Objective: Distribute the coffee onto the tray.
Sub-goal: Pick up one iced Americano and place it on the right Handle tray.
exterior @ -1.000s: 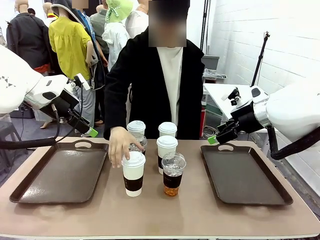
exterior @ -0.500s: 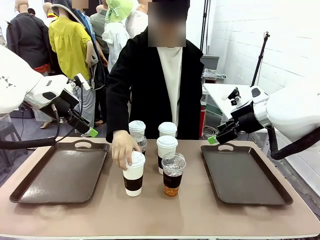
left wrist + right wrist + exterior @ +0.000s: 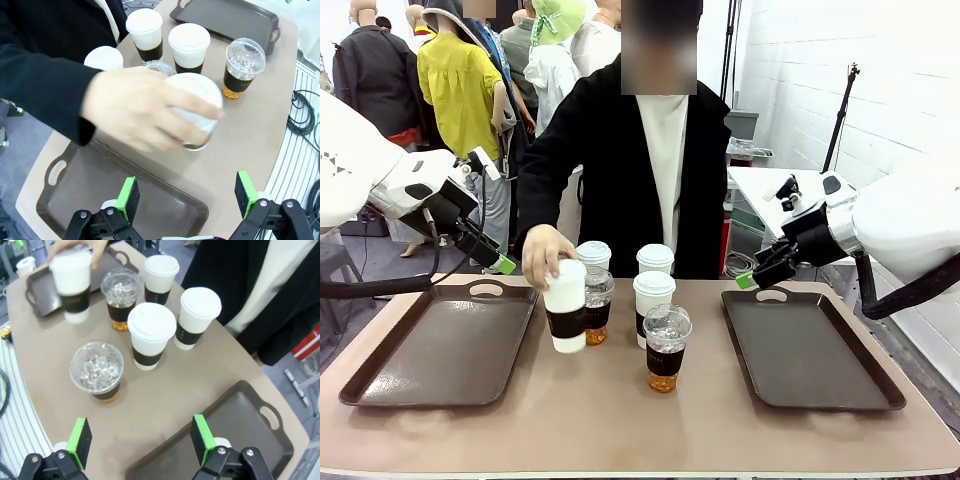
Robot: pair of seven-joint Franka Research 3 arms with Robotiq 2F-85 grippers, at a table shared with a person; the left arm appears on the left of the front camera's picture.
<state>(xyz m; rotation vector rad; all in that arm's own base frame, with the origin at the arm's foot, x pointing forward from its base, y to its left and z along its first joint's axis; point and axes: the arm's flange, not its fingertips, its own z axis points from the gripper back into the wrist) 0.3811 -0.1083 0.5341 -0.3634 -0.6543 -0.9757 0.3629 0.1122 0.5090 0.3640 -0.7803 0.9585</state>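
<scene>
Grip of the person's hand wraps the lid end of a tilted white paper cup, centre-left, beside the left tray. The robot's left hand and right hand both gape, empty; the wrist views show this more plainly than the side-on front view. Count: four white paper cups; two clear dome-lidded cups; two trays, the right tray bare; all but the held cup on the desk.

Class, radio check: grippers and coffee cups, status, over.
Left gripper open, right gripper open. Hand holds one white cup, tilted, beside left tray. Five cups mid-table.
</scene>
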